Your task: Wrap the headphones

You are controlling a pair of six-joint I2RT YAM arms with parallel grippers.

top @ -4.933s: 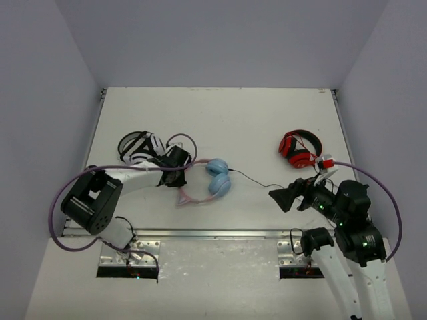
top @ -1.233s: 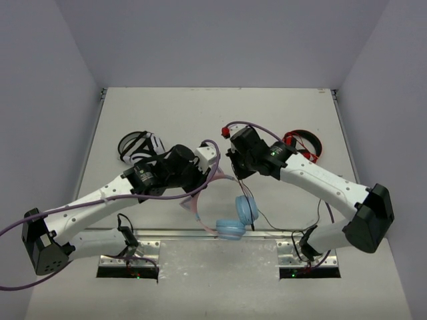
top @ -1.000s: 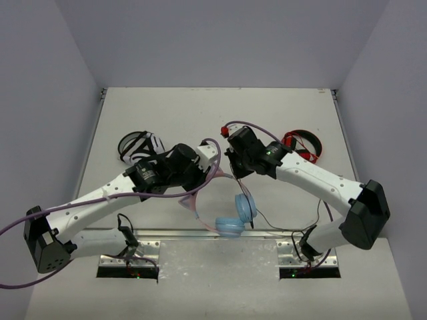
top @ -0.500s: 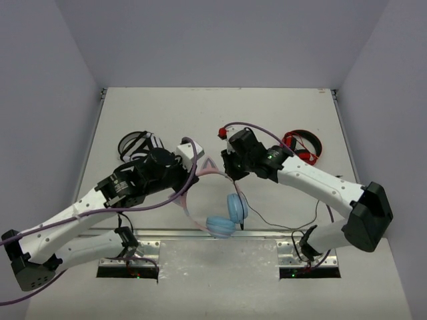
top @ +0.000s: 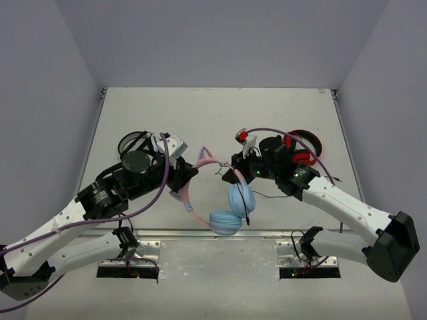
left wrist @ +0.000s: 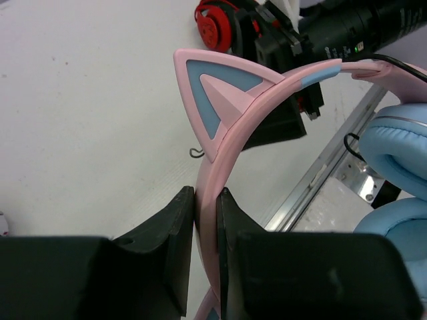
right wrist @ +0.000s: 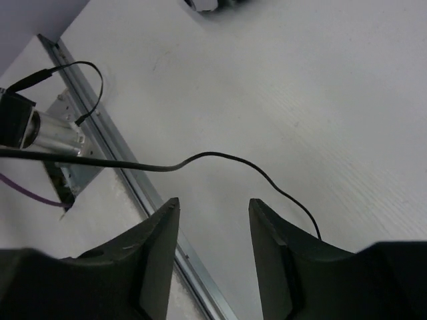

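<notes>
The headphones are lifted off the table: pink band with a cat ear and two light blue ear cups hanging near the front edge. My left gripper is shut on the pink band, which sits clamped between its fingers. My right gripper is open and empty, close beside the band's right end. In the right wrist view the thin black cable runs past the open gripper, beyond the tips and not between them. The cable trails right over the table.
Red-and-black headphones lie at the back right behind my right arm. White-and-black headphones lie at the left, partly hidden by my left arm. A metal rail runs along the table's front edge.
My left arm has drawn back to the left and turned the headphones, so the cat ear faces up and the cups hang nearer the middle. My right wrist has shifted to the right.
</notes>
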